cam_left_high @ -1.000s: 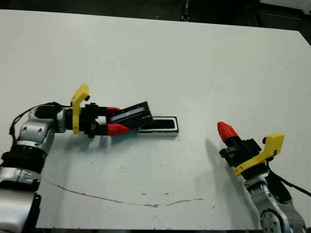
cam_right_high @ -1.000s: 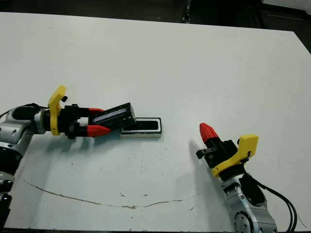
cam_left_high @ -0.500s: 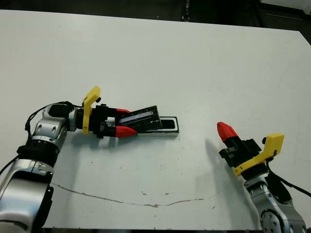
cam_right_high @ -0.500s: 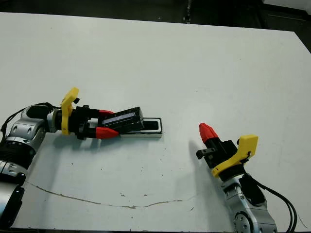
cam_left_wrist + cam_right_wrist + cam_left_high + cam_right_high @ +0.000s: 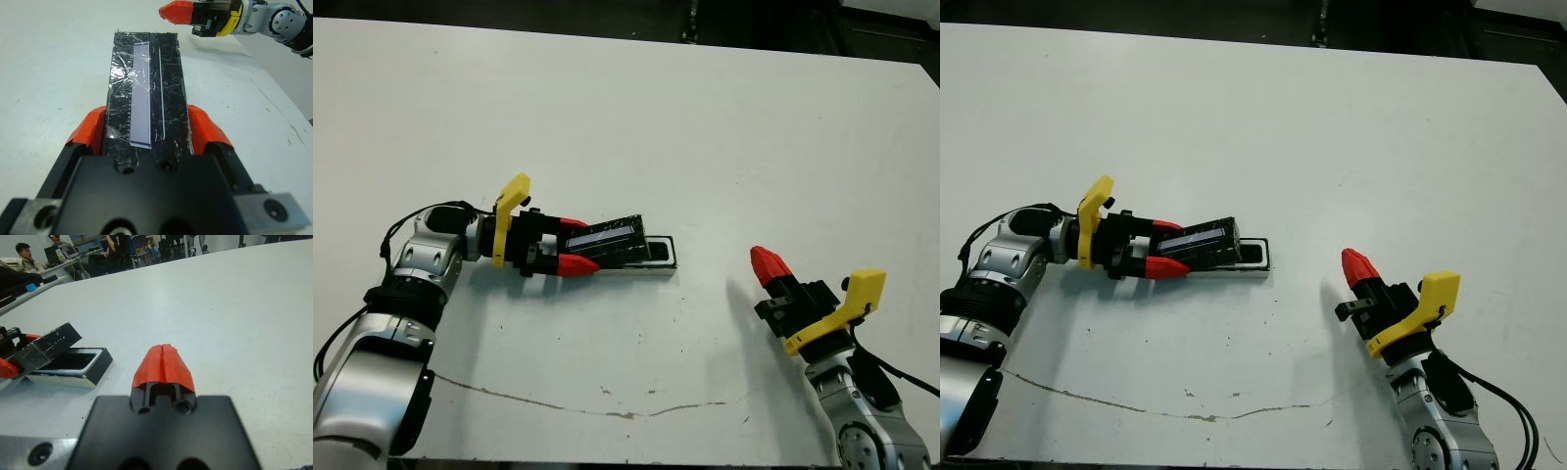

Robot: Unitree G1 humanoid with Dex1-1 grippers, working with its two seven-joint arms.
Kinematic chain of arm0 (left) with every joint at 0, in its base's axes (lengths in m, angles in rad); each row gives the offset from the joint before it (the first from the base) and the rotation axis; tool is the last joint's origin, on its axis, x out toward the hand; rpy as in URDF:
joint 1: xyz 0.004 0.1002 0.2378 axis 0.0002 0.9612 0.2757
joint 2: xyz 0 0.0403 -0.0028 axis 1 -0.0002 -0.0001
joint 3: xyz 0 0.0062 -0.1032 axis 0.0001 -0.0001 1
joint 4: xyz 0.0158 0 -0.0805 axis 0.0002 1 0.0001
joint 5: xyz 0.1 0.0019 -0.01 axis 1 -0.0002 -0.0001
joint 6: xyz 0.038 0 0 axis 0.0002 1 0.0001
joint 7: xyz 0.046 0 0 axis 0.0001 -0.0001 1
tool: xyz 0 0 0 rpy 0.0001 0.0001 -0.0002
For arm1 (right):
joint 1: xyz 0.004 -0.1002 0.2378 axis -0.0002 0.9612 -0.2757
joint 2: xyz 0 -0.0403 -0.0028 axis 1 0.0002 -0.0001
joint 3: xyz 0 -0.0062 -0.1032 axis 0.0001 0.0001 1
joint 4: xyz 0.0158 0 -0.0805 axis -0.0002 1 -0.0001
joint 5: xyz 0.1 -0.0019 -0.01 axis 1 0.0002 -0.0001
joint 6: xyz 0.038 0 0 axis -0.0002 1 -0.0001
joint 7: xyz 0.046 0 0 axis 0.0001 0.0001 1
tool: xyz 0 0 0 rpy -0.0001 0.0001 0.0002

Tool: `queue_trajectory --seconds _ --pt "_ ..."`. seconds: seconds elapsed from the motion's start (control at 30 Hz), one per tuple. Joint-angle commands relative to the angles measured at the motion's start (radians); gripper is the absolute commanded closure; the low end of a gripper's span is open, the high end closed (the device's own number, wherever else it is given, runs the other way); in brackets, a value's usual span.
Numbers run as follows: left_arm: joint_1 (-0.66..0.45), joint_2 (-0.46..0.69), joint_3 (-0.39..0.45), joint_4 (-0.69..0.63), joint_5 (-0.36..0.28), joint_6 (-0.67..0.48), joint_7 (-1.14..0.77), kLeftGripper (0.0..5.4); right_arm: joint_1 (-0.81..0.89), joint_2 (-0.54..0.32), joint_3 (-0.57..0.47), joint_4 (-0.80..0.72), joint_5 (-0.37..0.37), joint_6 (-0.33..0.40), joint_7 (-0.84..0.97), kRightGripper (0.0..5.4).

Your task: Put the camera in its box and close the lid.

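From my seat, my left gripper (image 5: 576, 245) is clamped on the flat black rectangular lid with crinkly silvery glints and a pale strip (image 5: 145, 98), one red fingertip pressed against each long edge. The lid is held tilted, its far end raised over the left part of the small shallow box with a pale near side (image 5: 658, 253), covering most of it; only the box's right end shows past the lid in the head views. The box sits flat on the white table (image 5: 705, 137). In the right wrist view the box's opening (image 5: 73, 360) looks dark inside, which may be the slim black camera lying in it, though I can't make it out clearly. My right gripper (image 5: 766, 264) has its two red fingertips pressed together holding nothing, well apart from the box, hovering at the right
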Motion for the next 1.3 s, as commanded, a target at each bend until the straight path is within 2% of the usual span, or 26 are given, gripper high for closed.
queue_trajectory --seconds 0.03,0.3,0.67,0.83,0.97,1.17,1.3 --pt "0.049 -0.057 -0.055 -0.097 0.016 0.052 0.024 2.23 0.009 -0.013 -0.006 0.004 -0.002 -0.002 0.000 5.40" --pt "0.118 -0.064 -0.108 -0.238 0.062 0.014 0.127 2.23 0.008 -0.015 -0.008 0.005 0.006 0.004 0.004 5.40" --pt "0.134 -0.080 -0.163 -0.296 0.116 0.043 0.249 2.23 0.009 -0.020 -0.008 0.003 -0.001 0.000 0.001 5.40" --pt "0.101 -0.108 -0.174 -0.195 0.133 -0.017 0.241 2.23 0.010 -0.019 -0.009 -0.001 0.008 0.006 -0.001 5.40" --pt "0.048 -0.132 -0.189 -0.086 0.157 -0.013 0.236 2.23 0.010 -0.023 -0.008 0.001 0.008 0.006 0.001 5.40" --pt "-0.043 -0.187 -0.189 0.138 0.175 -0.094 0.175 2.24 0.011 -0.019 -0.008 0.003 0.014 0.002 0.003 5.40" --pt "-0.100 -0.211 -0.192 0.238 0.193 -0.112 0.137 2.24 0.012 -0.021 -0.006 0.004 0.011 0.001 0.002 5.40"
